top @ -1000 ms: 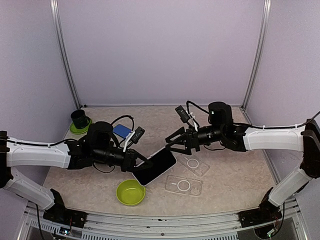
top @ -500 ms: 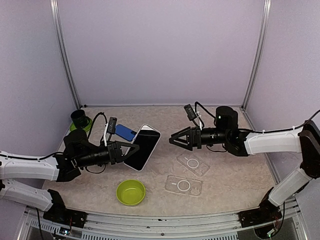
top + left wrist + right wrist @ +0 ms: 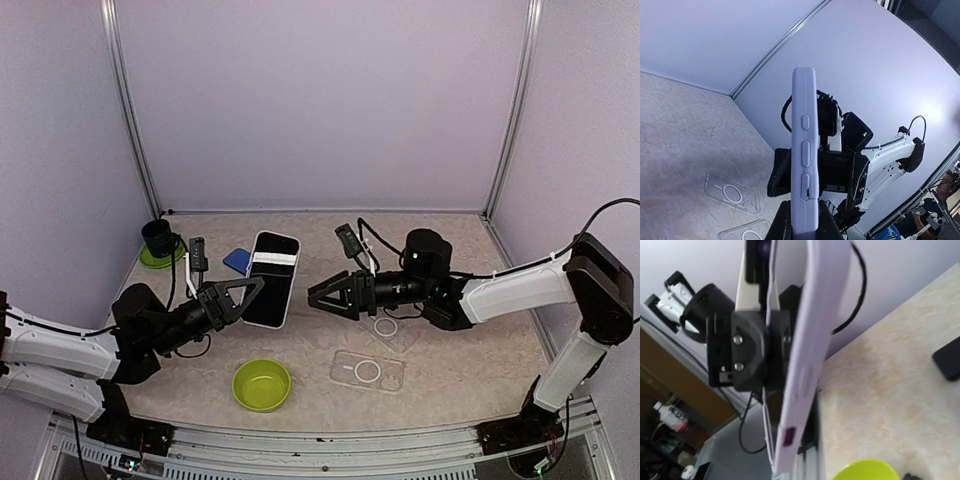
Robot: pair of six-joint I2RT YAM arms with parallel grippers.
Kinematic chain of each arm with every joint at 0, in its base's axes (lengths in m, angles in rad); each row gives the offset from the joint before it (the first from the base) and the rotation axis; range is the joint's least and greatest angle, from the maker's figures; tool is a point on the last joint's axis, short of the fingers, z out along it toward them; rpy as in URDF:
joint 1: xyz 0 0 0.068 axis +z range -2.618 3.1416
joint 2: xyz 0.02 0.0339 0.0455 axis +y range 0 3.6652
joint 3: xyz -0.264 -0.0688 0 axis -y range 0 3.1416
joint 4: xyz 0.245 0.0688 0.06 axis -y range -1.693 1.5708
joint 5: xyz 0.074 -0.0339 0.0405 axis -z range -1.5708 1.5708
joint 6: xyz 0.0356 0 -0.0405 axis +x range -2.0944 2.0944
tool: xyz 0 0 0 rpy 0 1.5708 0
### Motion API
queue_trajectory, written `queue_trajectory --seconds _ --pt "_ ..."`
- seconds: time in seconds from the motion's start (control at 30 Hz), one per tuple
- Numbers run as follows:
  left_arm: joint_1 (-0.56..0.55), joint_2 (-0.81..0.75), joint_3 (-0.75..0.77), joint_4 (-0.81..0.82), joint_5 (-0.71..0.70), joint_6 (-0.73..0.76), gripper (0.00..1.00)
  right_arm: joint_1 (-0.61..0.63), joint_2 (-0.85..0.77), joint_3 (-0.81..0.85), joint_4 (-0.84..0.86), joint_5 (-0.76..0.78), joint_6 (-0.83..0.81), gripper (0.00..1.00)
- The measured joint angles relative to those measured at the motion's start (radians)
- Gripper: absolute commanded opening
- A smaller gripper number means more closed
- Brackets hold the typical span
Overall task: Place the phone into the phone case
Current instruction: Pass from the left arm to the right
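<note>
Left gripper (image 3: 252,290) fingers clamped on the phone's (image 3: 272,268) edge. The phone is held up off the table (image 3: 470,345), screen toward the top camera. Right gripper (image 3: 314,298) spread wide, empty, just beside the phone. Two clear phone cases (image 3: 367,371) lie flat below the right arm.

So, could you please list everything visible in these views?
phone: one, black screen, held upright above the table
clear cases: two, see-through, flat on the table, right of centre
bowl: one, lime green, near edge, left of centre
cup: one, black, on the saucer, far left corner
saucer: one, green, far left corner
blue flat item: one, blue, behind the phone
table: one, beige speckled
left arm: one, white and black, jaws shut on the phone
right arm: one, white and black, jaws open, facing the phone
</note>
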Motion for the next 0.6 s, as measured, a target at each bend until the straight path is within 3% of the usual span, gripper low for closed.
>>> queue_trajectory --seconds 0.37,0.5,0.6 --pt "-0.037 0.021 -0.015 0.129 -0.054 0.0 0.0 0.07 0.077 0.097 0.05 0.018 0.048 0.73" --pt "-0.048 0.035 -0.02 0.146 -0.064 0.0 0.0 0.075 0.088 0.136 0.058 0.017 0.058 0.59" --pt "-0.051 0.046 -0.021 0.161 -0.069 0.0 0.0 0.079 0.099 0.151 0.065 0.012 0.059 0.42"
